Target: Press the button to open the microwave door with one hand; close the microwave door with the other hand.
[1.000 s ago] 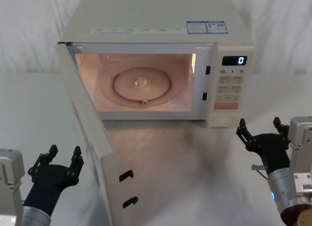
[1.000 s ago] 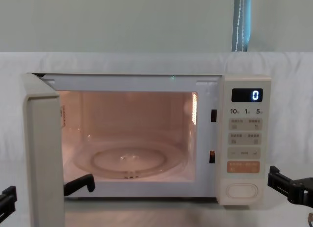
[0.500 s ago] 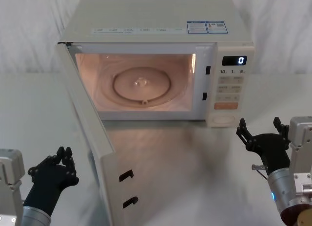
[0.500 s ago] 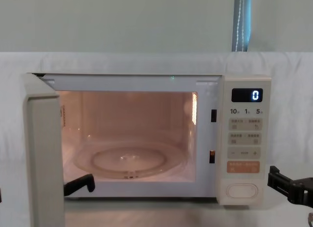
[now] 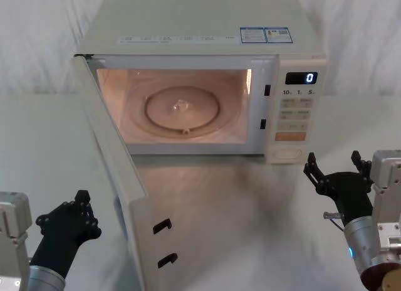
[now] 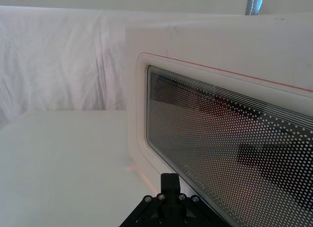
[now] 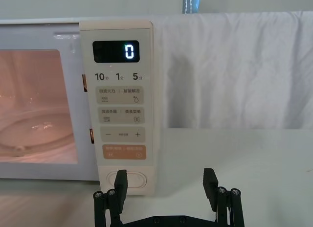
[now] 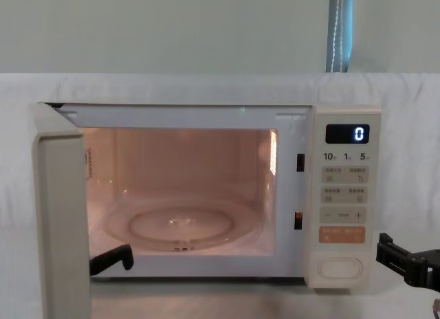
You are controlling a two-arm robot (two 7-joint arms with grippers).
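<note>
Since the microwave door [image 5: 119, 178] stands swung wide at the left of the head view, baring the lit cavity of the microwave [image 5: 207, 84], the opening half looks done and only the closing is left. At lower left, the left gripper [image 5: 80, 206] sits just outside the door with its fingers pinched together, apparently ready to push. At lower right, the right gripper [image 5: 333, 164] hovers with fingers spread wide, holding nothing, near but apart from the button [image 5: 287, 153] at the foot of the control panel [image 5: 296, 115].
</note>
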